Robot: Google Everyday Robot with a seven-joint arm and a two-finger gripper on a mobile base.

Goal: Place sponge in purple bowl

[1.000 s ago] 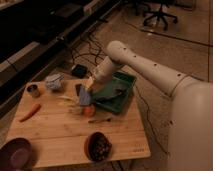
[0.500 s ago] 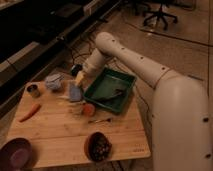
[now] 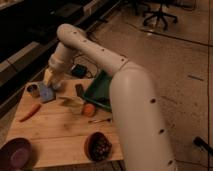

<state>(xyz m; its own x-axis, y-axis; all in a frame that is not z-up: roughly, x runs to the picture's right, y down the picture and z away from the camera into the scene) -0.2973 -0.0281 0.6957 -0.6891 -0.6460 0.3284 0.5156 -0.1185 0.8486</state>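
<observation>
Sponge (image 3: pixel 46 92) hangs held in our gripper (image 3: pixel 51 82), already lifted; we carry it to bowl (image 3: pixel 16 153).

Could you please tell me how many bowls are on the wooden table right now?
2. The purple bowl sits at the table's near left corner; a dark brown bowl sits at the near edge, right of it. The arm may hide others. The gripper is at the far left, holding the sponge.
</observation>
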